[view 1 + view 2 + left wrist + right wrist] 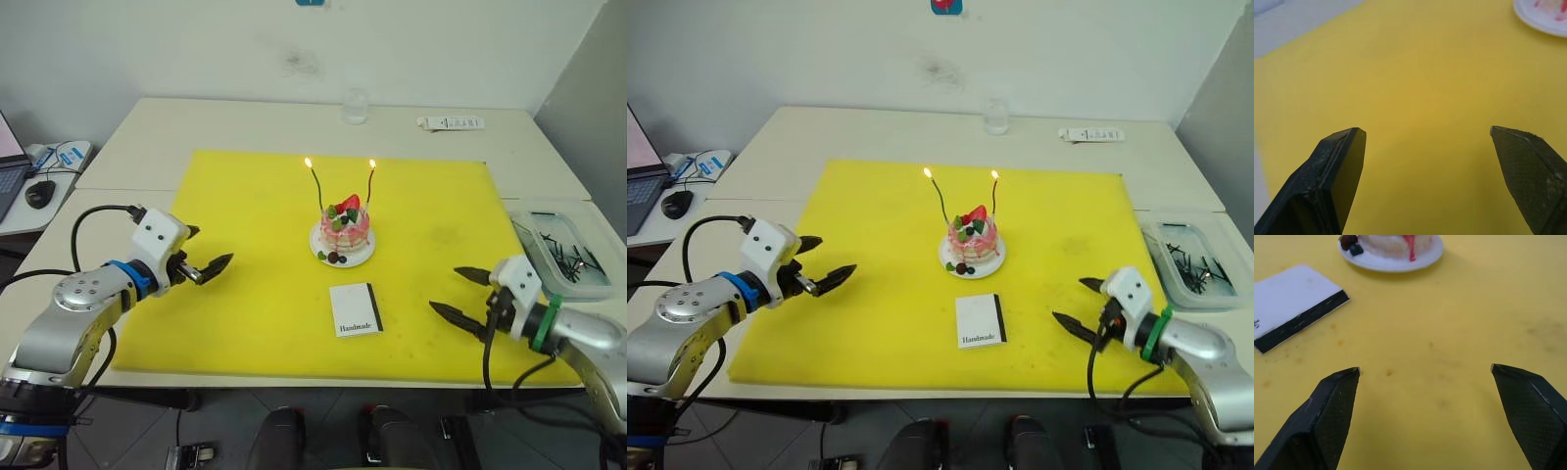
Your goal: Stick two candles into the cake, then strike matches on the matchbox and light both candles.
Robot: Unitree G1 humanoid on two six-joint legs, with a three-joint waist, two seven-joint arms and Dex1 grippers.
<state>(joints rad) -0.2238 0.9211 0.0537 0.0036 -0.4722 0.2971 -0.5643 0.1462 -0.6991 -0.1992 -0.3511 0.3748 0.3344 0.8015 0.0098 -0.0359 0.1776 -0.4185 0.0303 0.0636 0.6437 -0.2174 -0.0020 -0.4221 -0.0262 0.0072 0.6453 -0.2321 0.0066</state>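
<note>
The cake (343,227) stands on its small white plate (359,258) in the middle of the yellow mat (265,313). Two candles are stuck upright in it, a green one (317,192) and a dark red one (370,186), and each has a small flame at its tip. The matchbox (355,309) lies flat just in front of the cake. My left gripper (212,246) hovers open over the mat left of the cake, with nothing in it. My right gripper (446,290) is open and empty to the right of the matchbox (1293,303). Several matches (571,255) lie in a clear tray.
The clear plastic tray (524,227) sits off the mat's right edge. A glass (355,106) and a white remote (451,123) are at the table's back. A mouse (39,193) and a laptop are on a side table to the left.
</note>
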